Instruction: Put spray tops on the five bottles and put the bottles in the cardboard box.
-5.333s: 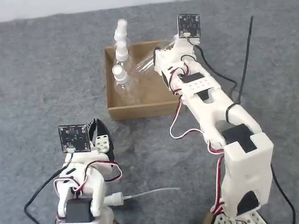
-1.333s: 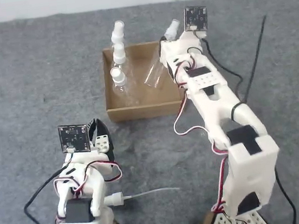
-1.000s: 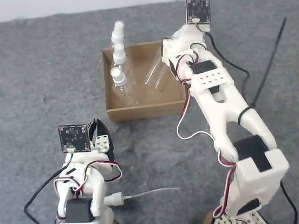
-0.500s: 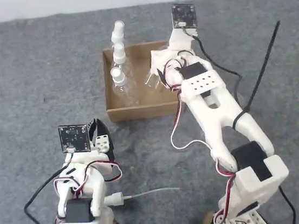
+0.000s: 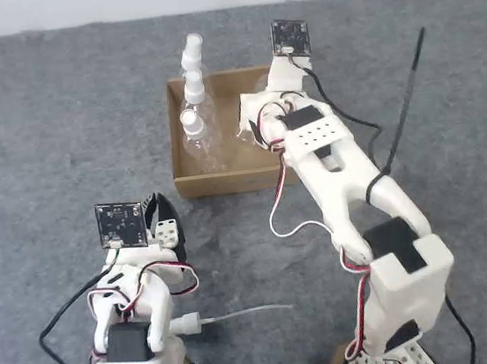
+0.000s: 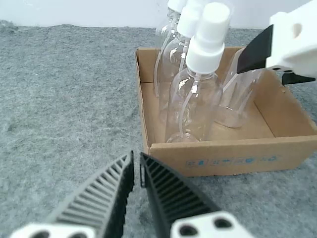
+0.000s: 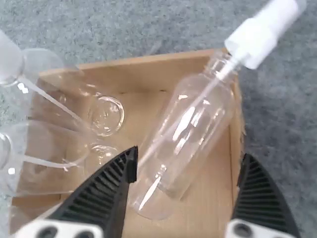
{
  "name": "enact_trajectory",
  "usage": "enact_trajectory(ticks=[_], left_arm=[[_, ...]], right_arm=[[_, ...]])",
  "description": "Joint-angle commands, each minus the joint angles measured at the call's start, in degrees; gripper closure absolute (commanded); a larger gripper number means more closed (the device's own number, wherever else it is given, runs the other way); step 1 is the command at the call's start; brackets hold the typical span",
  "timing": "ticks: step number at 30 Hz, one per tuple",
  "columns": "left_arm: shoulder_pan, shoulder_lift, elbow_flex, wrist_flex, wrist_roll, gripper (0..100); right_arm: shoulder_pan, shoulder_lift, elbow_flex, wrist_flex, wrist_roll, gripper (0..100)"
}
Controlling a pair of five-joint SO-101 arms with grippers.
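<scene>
The right gripper [image 7: 188, 163] is seen wide open and empty over the tilted bottle [image 7: 198, 124], which is leaned on one side wall of the cardboard box [image 7: 148, 62], with its spray top past the rim. If nudged, it may be slid into the three upright bottles [image 6: 195, 99] opposite. The left gripper [image 6: 137, 166] is closed almost fully, with nothing held.

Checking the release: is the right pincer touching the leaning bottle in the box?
Cannot tell. In the right wrist view the right pincer is open; one finger clears the leaning bottle, the other meets its outline.
</scene>
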Motion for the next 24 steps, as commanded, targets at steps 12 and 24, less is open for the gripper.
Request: enact_trajectory(ticks=[12,24], left_arm=[[-0.3,-0.8,-0.7,0.7,0.1,98],[-0.3,-0.8,-0.7,0.7,0.1,98]], right_arm=[[-1.5,8.8,-14.9,2.4,-0.7,73.1],[-1.9,1.1,-14.7,9.3,-0.7,73.1]])
